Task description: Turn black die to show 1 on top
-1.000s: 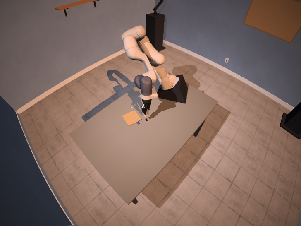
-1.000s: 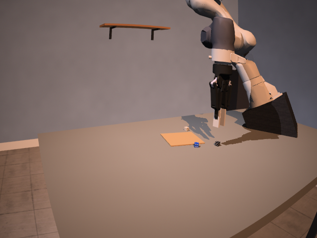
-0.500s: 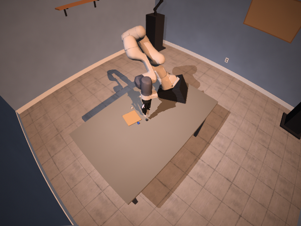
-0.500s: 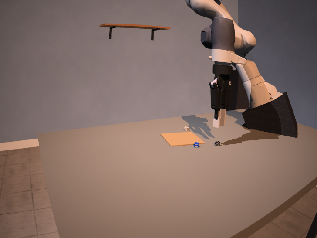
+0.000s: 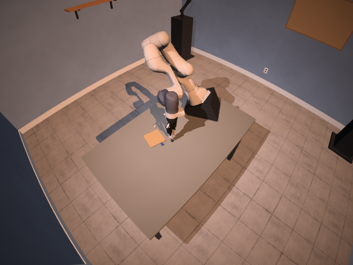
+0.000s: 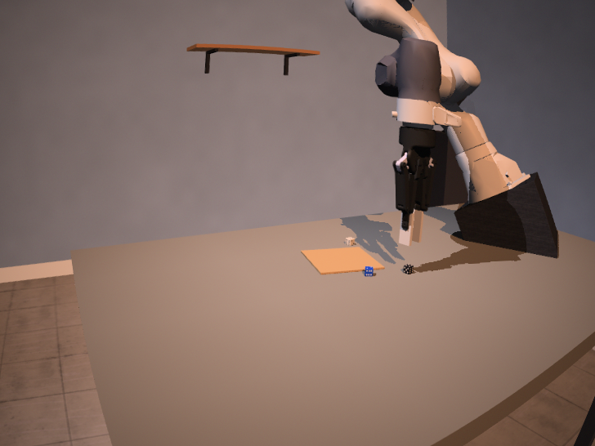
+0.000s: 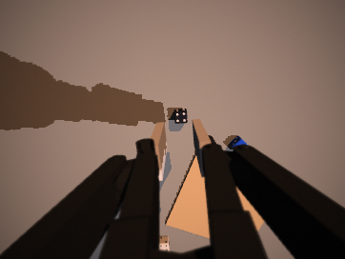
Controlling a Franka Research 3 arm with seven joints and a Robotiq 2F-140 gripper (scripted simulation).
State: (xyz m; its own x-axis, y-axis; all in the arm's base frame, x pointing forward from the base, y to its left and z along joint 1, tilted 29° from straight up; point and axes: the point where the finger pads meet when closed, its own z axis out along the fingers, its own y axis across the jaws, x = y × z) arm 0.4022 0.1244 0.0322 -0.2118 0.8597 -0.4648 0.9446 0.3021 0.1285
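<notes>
The black die [image 6: 408,269] lies on the bare table, right of the orange mat [image 6: 342,259] and off it. It also shows in the wrist view [image 7: 178,115], just beyond my fingertips, and in the top view [image 5: 171,140]. My gripper [image 6: 410,237] points down and hangs above the table, a little behind the die. Its fingers stand narrowly apart with nothing between them. The mat [image 5: 154,138] lies flat.
A blue die [image 6: 369,271] sits at the mat's near right corner, and it also shows in the wrist view [image 7: 236,141]. A white die [image 6: 350,241] lies on the table behind the mat. The robot's dark base [image 6: 509,220] stands at the back right.
</notes>
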